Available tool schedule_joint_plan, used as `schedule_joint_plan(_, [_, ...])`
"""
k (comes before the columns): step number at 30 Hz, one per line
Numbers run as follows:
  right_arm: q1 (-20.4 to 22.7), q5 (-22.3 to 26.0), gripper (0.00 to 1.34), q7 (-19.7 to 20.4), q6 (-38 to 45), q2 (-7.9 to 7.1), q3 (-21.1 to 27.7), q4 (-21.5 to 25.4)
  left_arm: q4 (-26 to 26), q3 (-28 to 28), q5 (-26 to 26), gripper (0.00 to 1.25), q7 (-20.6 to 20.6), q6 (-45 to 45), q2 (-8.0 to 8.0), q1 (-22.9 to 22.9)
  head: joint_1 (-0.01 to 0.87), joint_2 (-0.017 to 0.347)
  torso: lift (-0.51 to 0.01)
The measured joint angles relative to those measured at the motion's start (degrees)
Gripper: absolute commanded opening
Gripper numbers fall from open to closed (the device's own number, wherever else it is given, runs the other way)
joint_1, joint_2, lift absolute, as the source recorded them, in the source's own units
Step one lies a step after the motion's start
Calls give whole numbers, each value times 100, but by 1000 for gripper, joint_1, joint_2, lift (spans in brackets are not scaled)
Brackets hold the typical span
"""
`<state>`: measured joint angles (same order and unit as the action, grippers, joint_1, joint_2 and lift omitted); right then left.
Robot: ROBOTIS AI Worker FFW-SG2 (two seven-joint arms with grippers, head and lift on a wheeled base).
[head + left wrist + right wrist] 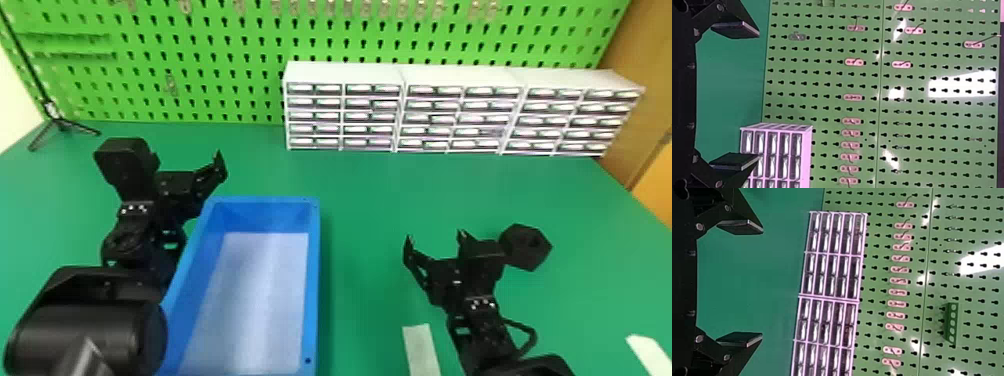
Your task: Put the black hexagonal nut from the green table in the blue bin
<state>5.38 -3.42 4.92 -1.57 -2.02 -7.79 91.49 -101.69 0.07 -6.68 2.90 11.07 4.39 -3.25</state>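
I have the green counter (pixel 370 185) spread out below me, with the green pegboard (pixel 240 55) rising along its 12 o'clock edge. The white drawer cabinets (pixel 462 75) stand against that board, from 12 round to 2 o'clock. My blue bin (pixel 312 280) sits on the counter toward 7 o'clock, its pale floor showing.

My left hand (pixel 187 164) is by the bin's far corner, at its 11 o'clock, fingers spread wide with nothing between them. My right hand (pixel 434 239) is at the bin's 3 o'clock, also wide open and holding nothing.

The black hexagonal nut (pixel 520 252) is on the counter, just off my right hand at its 3 o'clock; whether they touch, I can't tell.
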Motion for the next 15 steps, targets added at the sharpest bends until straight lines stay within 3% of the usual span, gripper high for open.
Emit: schedule_joint_plan(15, [80,11,1008,67,-124,-17,-58,-45,0,2,16,1075,0,-5,0,-10,686,28,-96])
